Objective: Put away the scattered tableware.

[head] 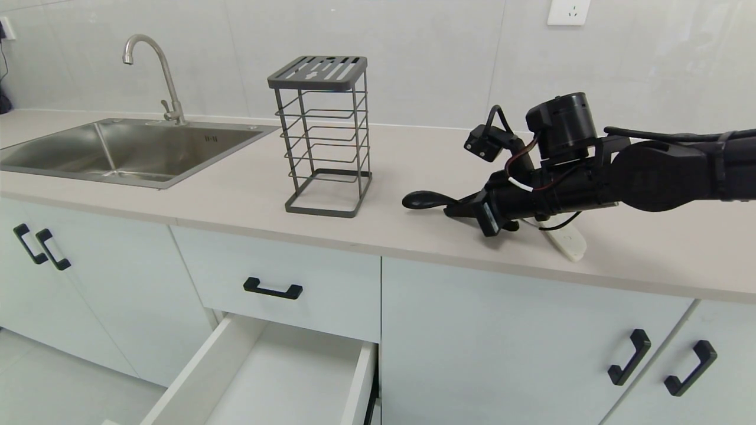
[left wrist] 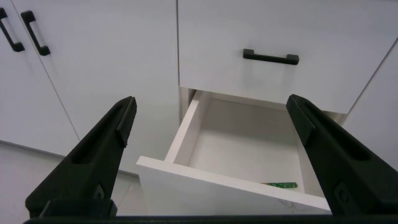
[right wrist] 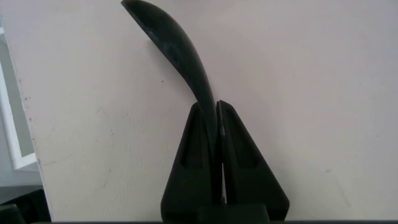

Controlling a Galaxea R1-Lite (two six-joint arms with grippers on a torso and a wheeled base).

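Worktop: beige matte countertop (head: pixel 413 171), runs L–R along white tiled wall (head: pixel 425 53).
- L end, inset: rectangular stainless-steel sink (head: pixel 142 150), w/ curved chrome gooseneck tap (head: pixel 168 82) at rear rim.
- Centre: dark grey wire rack w/ slotted top plate (head: pixel 319 74), upright, freestanding, near sink's R side, not touching.
- R part: white flat utensil (head: pixel 568 245), lying near front edge, partly hidden; type unclear.

Head view overlooks the counter (head: pixel 236 200) and open drawer (head: pixel 283 378); left wrist view shares the drawer, right the counter, close.
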